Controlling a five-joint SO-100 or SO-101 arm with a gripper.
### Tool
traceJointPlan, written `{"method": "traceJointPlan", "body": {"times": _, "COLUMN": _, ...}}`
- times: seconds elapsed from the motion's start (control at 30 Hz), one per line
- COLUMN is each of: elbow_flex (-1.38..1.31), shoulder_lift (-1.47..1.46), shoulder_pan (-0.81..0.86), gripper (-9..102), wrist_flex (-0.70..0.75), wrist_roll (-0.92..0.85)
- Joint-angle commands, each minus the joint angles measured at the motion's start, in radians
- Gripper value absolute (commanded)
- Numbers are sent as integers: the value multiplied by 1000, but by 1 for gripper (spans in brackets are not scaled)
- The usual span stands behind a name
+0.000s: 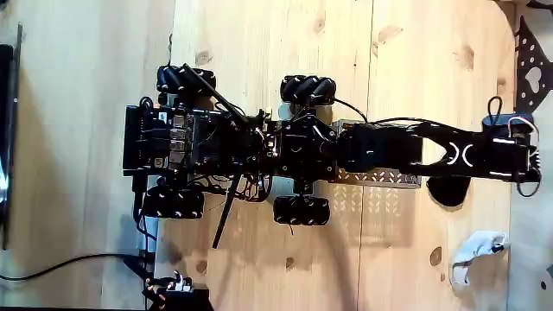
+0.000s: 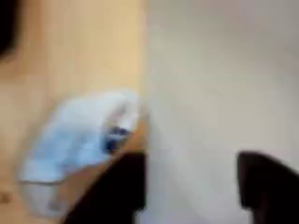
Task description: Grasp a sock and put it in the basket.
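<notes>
Arm was stretched to the right of the fixed view, gripper (image 1: 529, 164) at the far right edge. Black sock (image 1: 448, 190) lay just below the arm, lower right of centre, partly under it. Basket (image 1: 380, 178) sat mid-frame beneath the arm, only its perforated wall showing.

Wrist view was blurred: two dark fingers (image 2: 269, 187) stood apart at the bottom with nothing between them, so jaws looked open. It showed the white sock (image 2: 79, 149) lower left, and only the edge of the black one, upper left. White sock (image 1: 473, 255) also sat lower right in the fixed view.

Judgement: pull back toward the black sock, centre it in the wrist view, pinch at the bend.
</notes>
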Motion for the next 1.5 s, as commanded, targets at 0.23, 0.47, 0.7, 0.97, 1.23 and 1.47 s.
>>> {"method": "traceJointPlan", "body": {"times": 0.23, "elbow_flex": -109, "shoulder_lift": -199, "shoulder_pan": -15, "gripper": 12, "wrist_flex": -12, "wrist_roll": -229}}
{"method": "traceJointPlan", "body": {"times": 0.47, "elbow_flex": -109, "shoulder_lift": -287, "shoulder_pan": 31, "gripper": 37, "wrist_flex": -67, "wrist_roll": -311}}
{"method": "traceJointPlan", "body": {"times": 0.7, "elbow_flex": -112, "shoulder_lift": -423, "shoulder_pan": 84, "gripper": 43, "wrist_flex": -130, "wrist_roll": -373}}
{"method": "traceJointPlan", "body": {"times": 0.97, "elbow_flex": -115, "shoulder_lift": -468, "shoulder_pan": 112, "gripper": 45, "wrist_flex": -120, "wrist_roll": -466}}
{"method": "traceJointPlan", "body": {"times": 1.23, "elbow_flex": -149, "shoulder_lift": -528, "shoulder_pan": 103, "gripper": 48, "wrist_flex": -89, "wrist_roll": -580}}
{"method": "traceJointPlan", "body": {"times": 1.47, "elbow_flex": -150, "shoulder_lift": -647, "shoulder_pan": 100, "gripper": 48, "wrist_flex": -110, "wrist_roll": -594}}
